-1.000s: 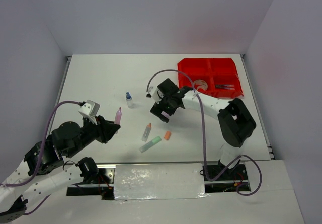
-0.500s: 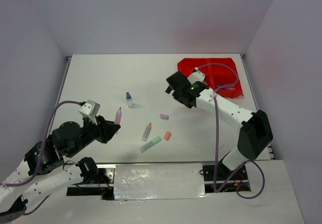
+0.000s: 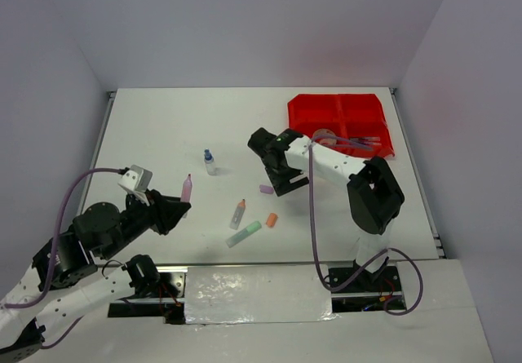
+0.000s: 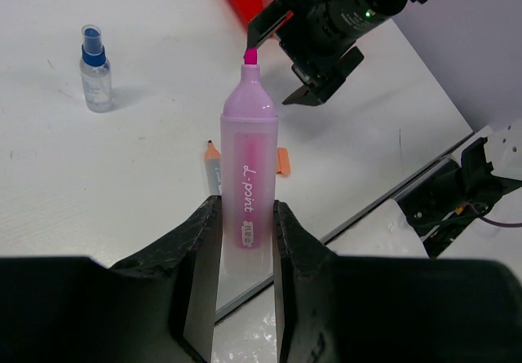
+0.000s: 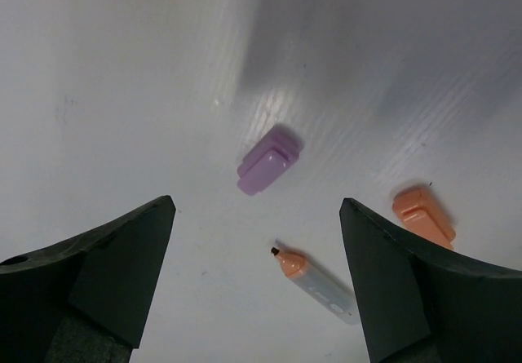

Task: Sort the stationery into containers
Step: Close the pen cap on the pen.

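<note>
My left gripper is shut on an uncapped pink highlighter and holds it upright above the table; the left wrist view shows the jaws clamped on its lower barrel. My right gripper is open and empty, hovering just above a purple cap, which lies ahead of its jaws in the right wrist view. On the table lie an orange-tipped highlighter, an orange cap, a green highlighter and a blue-capped clear bottle. The red bins stand at the back right.
One red bin holds a tape roll, another holds dark pens. The right arm's cable loops down over the table toward its base. The table's front edge lies just below the green highlighter.
My right gripper swung up toward the bins, leaving the purple cap on the table, then came back down over it. My left gripper drifted slightly left with the pink highlighter.
</note>
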`<state>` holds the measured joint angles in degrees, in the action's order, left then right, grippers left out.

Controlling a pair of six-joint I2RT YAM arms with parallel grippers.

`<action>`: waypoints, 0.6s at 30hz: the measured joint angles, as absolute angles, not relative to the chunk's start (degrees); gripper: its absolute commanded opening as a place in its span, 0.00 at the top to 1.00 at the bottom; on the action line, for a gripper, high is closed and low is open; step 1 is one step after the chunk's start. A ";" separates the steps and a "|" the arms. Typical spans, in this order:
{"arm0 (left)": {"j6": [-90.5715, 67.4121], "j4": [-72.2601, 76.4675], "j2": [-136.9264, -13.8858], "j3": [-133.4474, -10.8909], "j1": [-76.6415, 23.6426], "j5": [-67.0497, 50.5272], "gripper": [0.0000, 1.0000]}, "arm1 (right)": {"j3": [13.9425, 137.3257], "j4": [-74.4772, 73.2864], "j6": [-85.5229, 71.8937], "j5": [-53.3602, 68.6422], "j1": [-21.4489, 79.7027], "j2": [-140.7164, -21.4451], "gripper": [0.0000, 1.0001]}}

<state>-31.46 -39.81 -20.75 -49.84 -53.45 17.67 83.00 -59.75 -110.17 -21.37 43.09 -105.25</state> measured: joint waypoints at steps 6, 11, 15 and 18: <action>-31.48 -39.83 -19.59 -49.82 -53.45 17.78 1.00 | 86.15 -59.92 -112.22 -18.76 45.39 -108.22 0.14; -31.51 -39.79 -18.15 -49.82 -53.45 18.09 1.00 | 86.35 -59.24 -112.84 -18.79 45.50 -111.87 0.17; -31.48 -39.75 -17.87 -49.80 -53.45 18.04 1.00 | 87.13 -60.01 -113.03 -19.44 45.56 -113.58 0.17; -31.46 -39.64 -17.98 -49.80 -53.45 17.74 1.00 | 88.84 -60.42 -113.06 -19.59 45.63 -114.93 0.19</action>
